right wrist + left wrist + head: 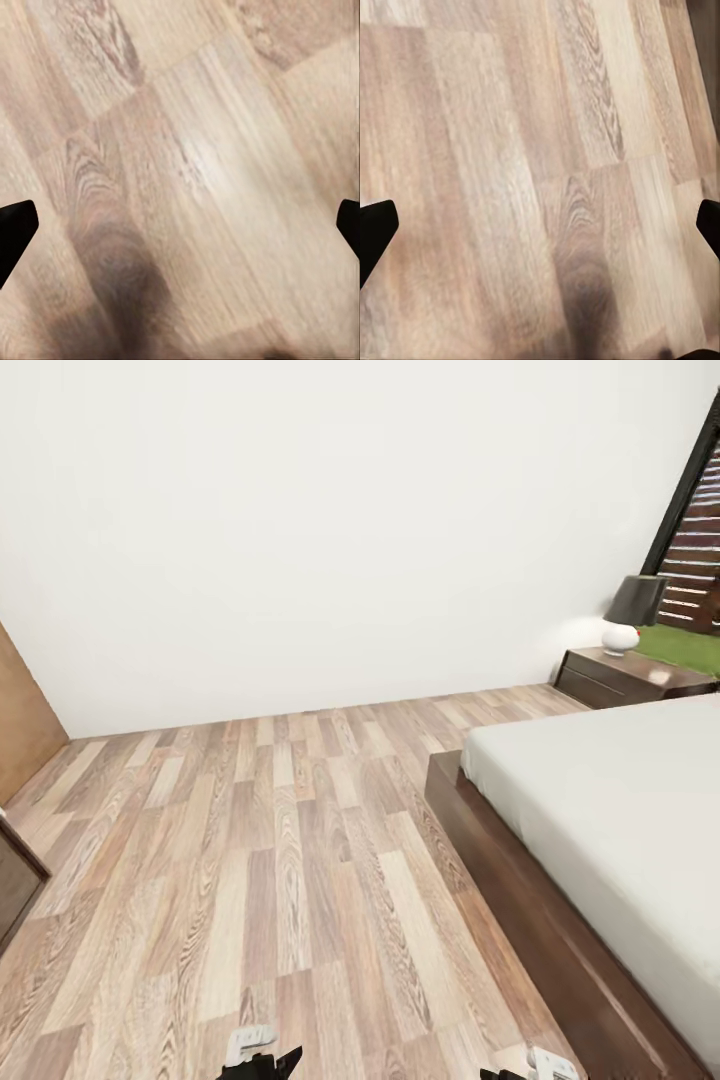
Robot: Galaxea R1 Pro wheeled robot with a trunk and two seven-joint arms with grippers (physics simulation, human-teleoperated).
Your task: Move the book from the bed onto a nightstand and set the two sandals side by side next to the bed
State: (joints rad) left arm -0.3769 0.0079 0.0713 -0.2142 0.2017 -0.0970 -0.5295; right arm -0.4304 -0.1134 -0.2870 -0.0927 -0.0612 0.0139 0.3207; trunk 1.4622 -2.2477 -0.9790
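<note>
Both grippers hang low over bare plank floor (290, 860), with wide open room ahead of them up to the white wall (300, 530). The left gripper (540, 225) has its fingers spread wide, nothing between them; the right gripper (180, 225) is spread just as wide and empty. Beyond the right gripper and to its right runs the bed (620, 820), its dark frame edge slanting across the floor. Past the bed's far end stands the nightstand (630, 678), a lamp (632, 612) on top, against the window (695, 540). To the left gripper's far left sits a dark cabinet edge (15, 880). The wrist views give close wood grain and a soft dark shadow under each gripper.
</note>
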